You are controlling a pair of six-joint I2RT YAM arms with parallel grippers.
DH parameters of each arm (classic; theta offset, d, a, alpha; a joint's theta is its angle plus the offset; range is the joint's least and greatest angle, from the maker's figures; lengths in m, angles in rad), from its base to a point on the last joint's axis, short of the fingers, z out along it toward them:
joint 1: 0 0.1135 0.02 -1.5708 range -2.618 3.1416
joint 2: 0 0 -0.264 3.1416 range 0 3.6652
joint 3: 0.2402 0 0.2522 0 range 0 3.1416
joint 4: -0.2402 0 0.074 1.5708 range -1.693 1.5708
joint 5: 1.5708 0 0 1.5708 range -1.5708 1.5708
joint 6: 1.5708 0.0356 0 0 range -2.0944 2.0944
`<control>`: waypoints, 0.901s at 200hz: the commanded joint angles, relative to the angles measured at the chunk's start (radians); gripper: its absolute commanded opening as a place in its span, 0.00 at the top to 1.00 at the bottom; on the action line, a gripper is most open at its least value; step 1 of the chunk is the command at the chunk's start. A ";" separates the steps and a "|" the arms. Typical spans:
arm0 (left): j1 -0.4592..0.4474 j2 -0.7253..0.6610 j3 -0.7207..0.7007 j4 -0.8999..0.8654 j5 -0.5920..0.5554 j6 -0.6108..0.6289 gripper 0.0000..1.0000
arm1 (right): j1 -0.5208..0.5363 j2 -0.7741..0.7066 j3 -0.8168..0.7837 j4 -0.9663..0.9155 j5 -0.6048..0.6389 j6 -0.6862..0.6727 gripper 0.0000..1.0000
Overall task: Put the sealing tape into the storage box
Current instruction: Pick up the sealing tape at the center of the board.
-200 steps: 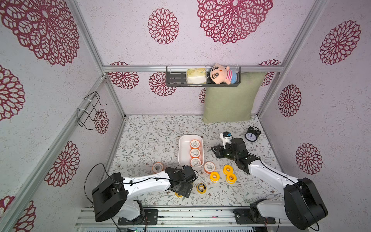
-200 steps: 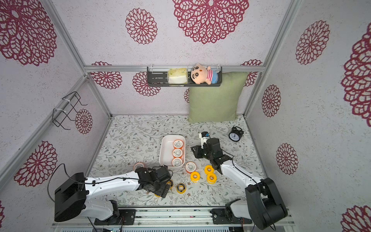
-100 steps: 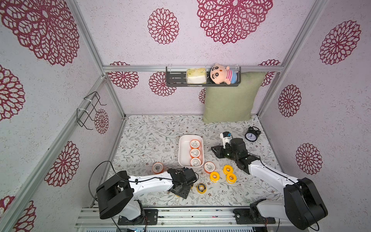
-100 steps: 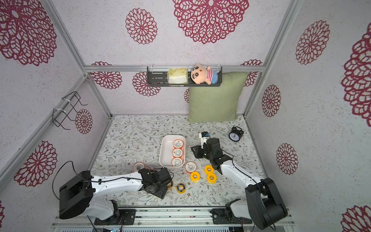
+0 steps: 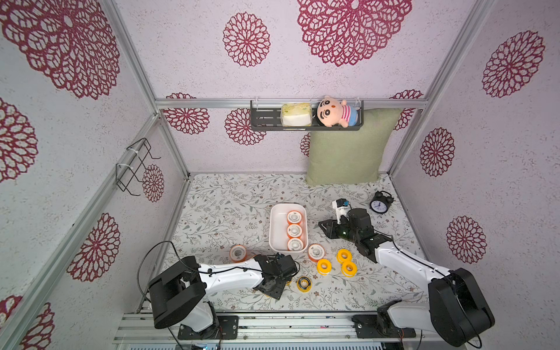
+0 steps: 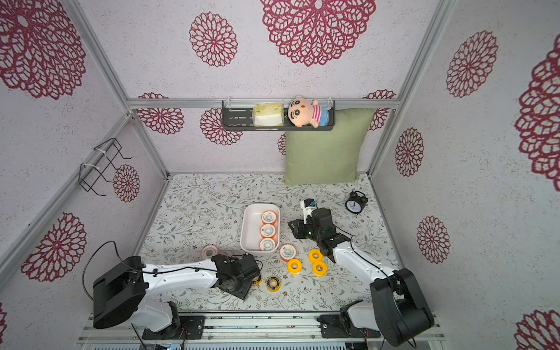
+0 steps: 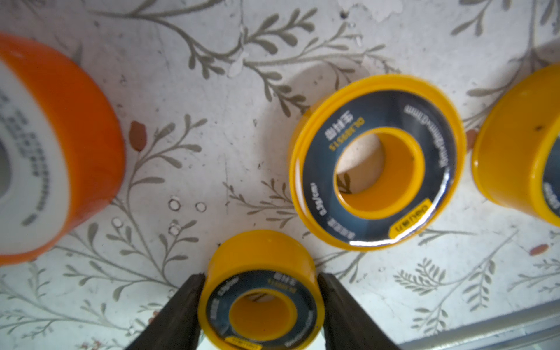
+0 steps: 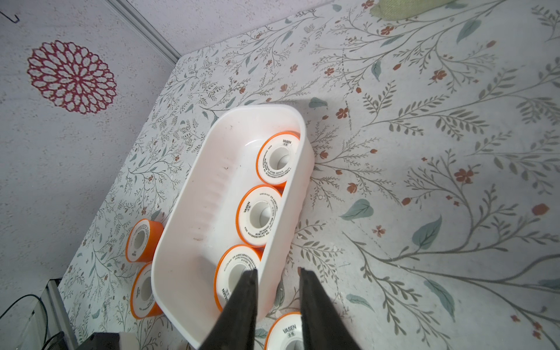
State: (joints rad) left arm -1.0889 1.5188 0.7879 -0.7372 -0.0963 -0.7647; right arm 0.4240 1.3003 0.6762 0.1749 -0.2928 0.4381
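Sealing tape tally, in both top views: three orange rolls are lying face up in a row along the right side of the storage box; the box's left half is showing bare floor. Outside the box, one orange roll is sitting just beside its near right corner, and two orange rolls are sitting off its near left corner. Three all-yellow rolls are clustering close together on the floral tabletop, right of that corner. A black-faced yellow roll is lying flat nearer the robot.

Note, left wrist view: the left gripper is straddling a second black-faced roll, with one finger pressing each side of its yellow rim. This roll is still resting on the tabletop.

Note, right wrist view: the right gripper is hovering to the right of the box, jaws parted only narrowly and gripping nothing.
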 commanded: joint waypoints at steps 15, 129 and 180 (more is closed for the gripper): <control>-0.015 -0.017 0.008 -0.008 -0.028 -0.002 0.43 | -0.001 -0.003 0.018 0.018 -0.032 0.007 0.70; 0.282 -0.193 0.215 -0.119 -0.060 0.118 0.45 | 0.026 0.157 0.105 0.067 -0.109 0.000 0.69; 0.481 -0.051 0.496 -0.116 -0.030 0.314 0.45 | 0.026 0.233 0.169 0.058 -0.055 0.022 0.69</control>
State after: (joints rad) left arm -0.6716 1.3808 1.1748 -0.8509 -0.1406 -0.5789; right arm 0.4488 1.5211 0.8047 0.2111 -0.3771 0.4393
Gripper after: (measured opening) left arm 0.590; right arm 0.306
